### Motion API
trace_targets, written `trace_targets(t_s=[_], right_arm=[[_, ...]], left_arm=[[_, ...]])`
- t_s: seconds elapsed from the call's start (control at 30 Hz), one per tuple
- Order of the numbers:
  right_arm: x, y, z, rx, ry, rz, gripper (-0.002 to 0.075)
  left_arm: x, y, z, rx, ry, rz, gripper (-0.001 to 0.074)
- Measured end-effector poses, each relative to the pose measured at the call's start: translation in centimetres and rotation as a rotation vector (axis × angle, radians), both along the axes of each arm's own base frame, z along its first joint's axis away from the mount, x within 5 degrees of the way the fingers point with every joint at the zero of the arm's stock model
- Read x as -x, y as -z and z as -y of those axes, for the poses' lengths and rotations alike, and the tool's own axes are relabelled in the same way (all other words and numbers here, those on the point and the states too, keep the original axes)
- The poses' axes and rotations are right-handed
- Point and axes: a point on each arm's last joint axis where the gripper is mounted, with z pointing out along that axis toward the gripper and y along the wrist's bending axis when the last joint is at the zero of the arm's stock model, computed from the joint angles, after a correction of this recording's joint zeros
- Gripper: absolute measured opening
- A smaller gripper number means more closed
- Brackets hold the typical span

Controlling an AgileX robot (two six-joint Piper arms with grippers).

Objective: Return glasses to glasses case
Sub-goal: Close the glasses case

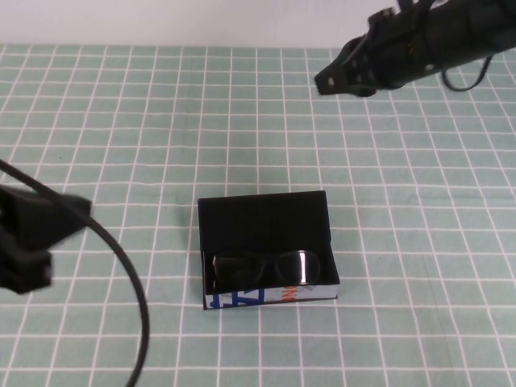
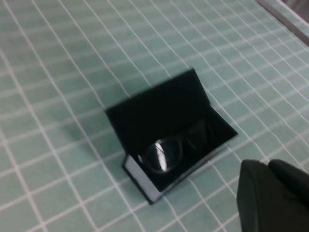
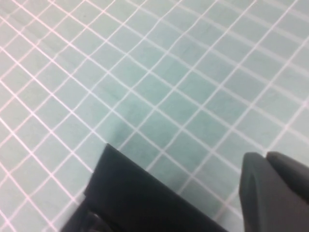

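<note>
One glasses case (image 1: 266, 242), one glasses (image 1: 264, 266), two arms.

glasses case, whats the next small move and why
Probably swing the lid shut: the glasses already lie inside the glasses case, whose lid stands open. The right gripper, shut and empty, hangs above the far side; it could come down behind the lid. The left gripper sits off to the left.
</note>
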Motion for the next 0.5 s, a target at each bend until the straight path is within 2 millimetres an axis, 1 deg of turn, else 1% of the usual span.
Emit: trace_targets(t_s=[0.1,0.3,0.4,0.5], right_arm=[[-1.0,1.8,-0.5,-0.024,0.005,-0.056,-0.0011],[-2.7,5.0,-1.2,-0.044,0.022,-0.134,-0.0011],[-3.4,6.4,-1.4,-0.041,0.031,-0.149,-0.0011],[-4.0,7.4,-1.5,-0.047,0.045,-0.159,-0.0011]], left_arm=[[-0.5,2.3,0.6,0.03,0.024,-0.047,-0.0002],[-0.4,5.9,2.1,0.028,0.033,-0.032,-0.0002],[-0.3,7.0,3.1,-0.001,0.074,-0.006,-0.0002],[-0.8,7.9,4.5,-0.034,0.124,-0.008,-0.0002]])
